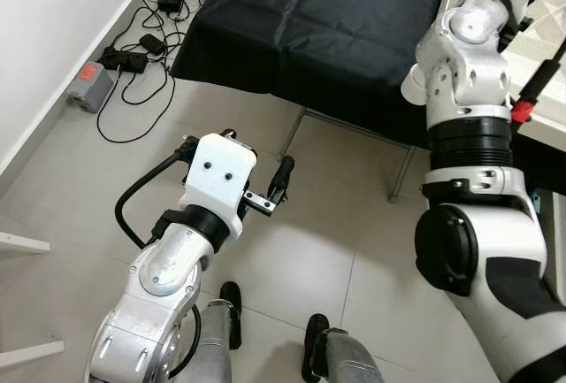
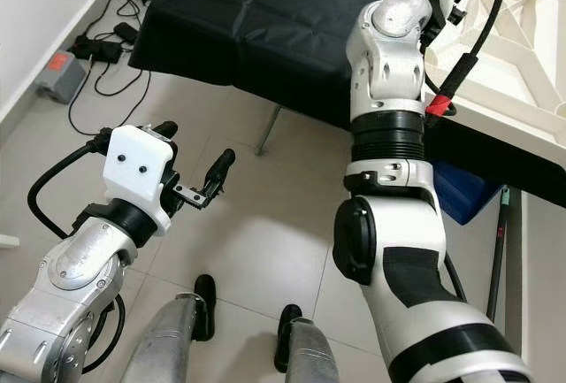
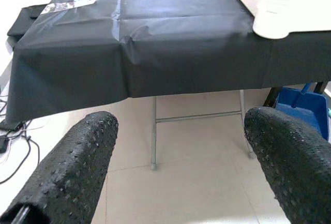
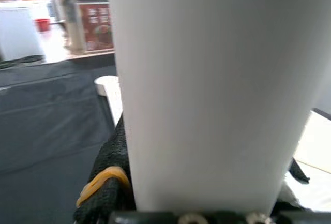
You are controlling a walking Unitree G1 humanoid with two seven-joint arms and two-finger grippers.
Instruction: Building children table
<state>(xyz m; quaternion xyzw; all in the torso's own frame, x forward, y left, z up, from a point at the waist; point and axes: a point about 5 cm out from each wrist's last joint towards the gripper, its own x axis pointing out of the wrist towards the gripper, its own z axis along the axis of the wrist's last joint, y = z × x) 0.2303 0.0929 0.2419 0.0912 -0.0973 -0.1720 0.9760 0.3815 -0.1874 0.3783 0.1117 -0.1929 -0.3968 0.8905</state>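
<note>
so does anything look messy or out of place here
Mainly the cables: black leads and power bricks sprawl loose on the tiled floor by the wall, left of the black-draped table. Nothing looks spilled or broken.

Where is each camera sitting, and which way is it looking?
Left eye view: on the head, looking down at the floor and the black-covered table; both arms, the left gripper and the feet show.
Right eye view: same head, same scene, plus the white tabletop.
Left wrist view: on the left wrist, looking between its two open fingers at that black table.
Right wrist view: on the right wrist, close up on a white table leg held in the jaws.
Shared: the black table.
</note>
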